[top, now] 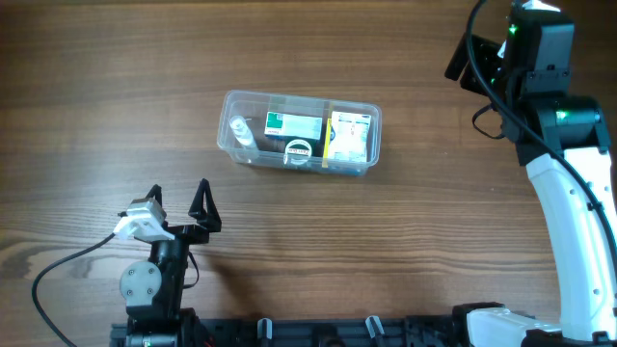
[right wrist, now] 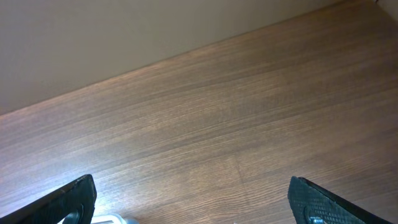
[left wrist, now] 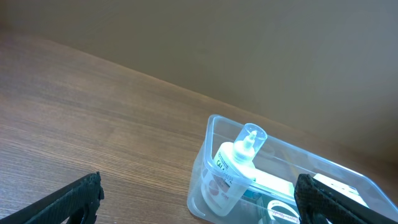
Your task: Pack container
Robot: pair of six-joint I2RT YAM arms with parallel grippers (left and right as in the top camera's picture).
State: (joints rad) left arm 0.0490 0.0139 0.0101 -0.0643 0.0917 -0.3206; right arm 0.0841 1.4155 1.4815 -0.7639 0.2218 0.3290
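Note:
The container (top: 289, 94), a clear tub, sits at the middle of the table. Inside it lie a small clear bottle (top: 241, 133), a green and white box (top: 294, 123), a round white ring (top: 300, 151) and a yellow and white box (top: 349, 138). My left gripper (top: 178, 202) stands open near the front left, apart from the tub. In the left wrist view the container (left wrist: 198, 186) and its bottle (left wrist: 236, 168) show ahead between my open left gripper (left wrist: 199, 202). My right gripper (right wrist: 193, 199) is open over bare wood at the far right, holding nothing.
The wooden table top (top: 116, 87) spreads round the tub. The right arm's white link (top: 569, 212) runs along the right edge. A black rail (top: 318, 333) lines the front edge. A cable (top: 67, 265) trails from the left arm.

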